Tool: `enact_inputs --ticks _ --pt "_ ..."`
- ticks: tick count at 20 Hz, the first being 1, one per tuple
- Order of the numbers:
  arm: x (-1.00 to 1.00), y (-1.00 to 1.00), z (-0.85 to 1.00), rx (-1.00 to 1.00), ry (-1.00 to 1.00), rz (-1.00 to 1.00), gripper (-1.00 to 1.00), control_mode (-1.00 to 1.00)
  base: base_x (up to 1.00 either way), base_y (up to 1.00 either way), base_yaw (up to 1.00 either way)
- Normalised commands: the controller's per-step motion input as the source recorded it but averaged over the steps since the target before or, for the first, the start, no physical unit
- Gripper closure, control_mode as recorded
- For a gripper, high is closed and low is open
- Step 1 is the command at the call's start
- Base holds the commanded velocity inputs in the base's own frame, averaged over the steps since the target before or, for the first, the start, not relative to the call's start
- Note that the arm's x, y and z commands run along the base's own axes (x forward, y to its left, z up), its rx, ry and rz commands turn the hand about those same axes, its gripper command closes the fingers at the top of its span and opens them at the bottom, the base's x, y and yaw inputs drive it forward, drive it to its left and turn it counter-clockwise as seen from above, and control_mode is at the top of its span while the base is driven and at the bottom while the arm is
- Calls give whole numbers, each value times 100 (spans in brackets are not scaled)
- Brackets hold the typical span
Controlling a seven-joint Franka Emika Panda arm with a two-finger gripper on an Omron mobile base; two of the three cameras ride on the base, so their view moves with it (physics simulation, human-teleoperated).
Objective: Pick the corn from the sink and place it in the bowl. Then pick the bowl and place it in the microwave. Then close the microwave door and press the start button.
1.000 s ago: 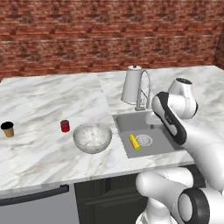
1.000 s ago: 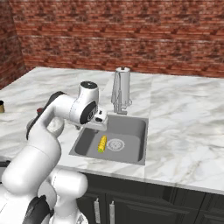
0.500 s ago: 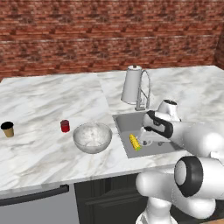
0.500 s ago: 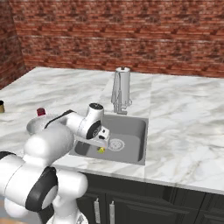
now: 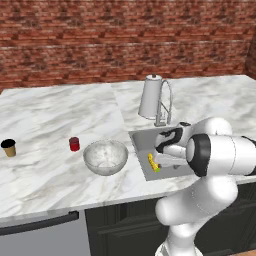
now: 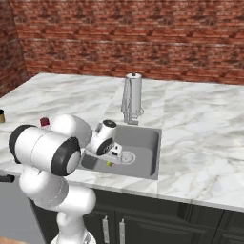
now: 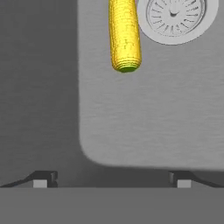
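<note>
The corn [image 5: 152, 162], a small yellow cob, lies on the floor of the sink [image 5: 141, 138] beside the round drain. My gripper [image 5: 161, 157] hangs low inside the basin, just right of the cob. In the hand view the corn [image 7: 124, 33] sits ahead of my gripper [image 7: 111, 179], whose jaws are spread wide and open with nothing between them. From the right base view the corn [image 6: 109, 163] peeks out under my gripper [image 6: 112, 155]. The glassy grey-white bowl [image 5: 105, 156] stands on the counter just left of the sink. The microwave and its door are out of view.
A curved chrome faucet [image 5: 164, 102] and a white jug [image 5: 149, 97] stand behind the sink. A small red cup [image 5: 74, 144] and a tan cup [image 5: 8, 147] sit on the marble counter left of the bowl. A brick wall closes the back.
The arm has swung down from above the counter into the sink, bringing the open gripper low near the corn. The corn and bowl have not moved.
</note>
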Motion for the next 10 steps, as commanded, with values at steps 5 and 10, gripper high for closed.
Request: enact_inputs --ticks 5,10 --pt "62 0 -46 0 0 0 -100 -100 0 0 0" --pt "57 0 -46 1 0 0 -100 -100 0 0 0"
